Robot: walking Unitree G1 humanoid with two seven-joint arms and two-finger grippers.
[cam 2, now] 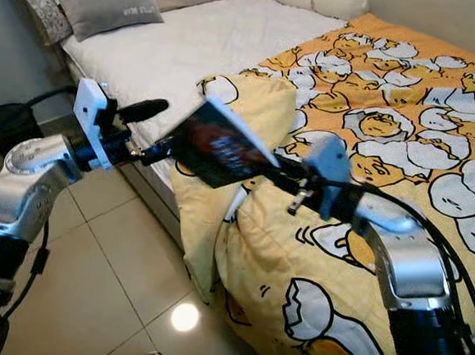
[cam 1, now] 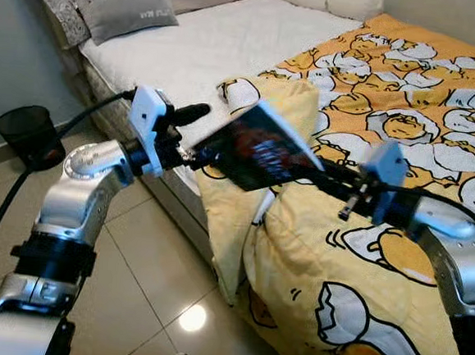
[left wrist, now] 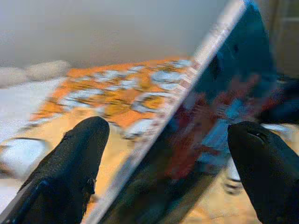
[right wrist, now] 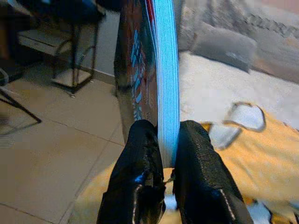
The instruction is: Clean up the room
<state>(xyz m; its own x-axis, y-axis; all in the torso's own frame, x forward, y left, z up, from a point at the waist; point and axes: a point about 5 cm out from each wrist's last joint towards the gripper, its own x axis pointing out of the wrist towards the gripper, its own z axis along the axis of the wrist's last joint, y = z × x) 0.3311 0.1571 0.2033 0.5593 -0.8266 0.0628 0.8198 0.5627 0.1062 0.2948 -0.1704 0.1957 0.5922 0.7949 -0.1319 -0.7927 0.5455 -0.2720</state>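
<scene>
Book: thin, glossy dark cover with red and blue print, pale page edges; held in the air, tilted, over the bed's near side, between the two grippers. Cover art too blurred to read in the left wrist view.

Right gripper: both black fingers pinched on the book's lower edge, page block squeezed between the pads. Silver right forearm reaches in low across the quilt, wrist camera housing pale blue-white.

Left gripper: fingers spread wide, one to each side of the book's far corner; contact cannot be made out. Left arm bent at the elbow, forearm level, pointing at the book.

Quilt: soft, rumpled, orange-yellow with a cartoon egg pattern, bunched and hanging over the bed edge. White textured mattress beside it, grey pillow at the head. Black mesh bin on the glossy beige tile floor, beside the bed.
</scene>
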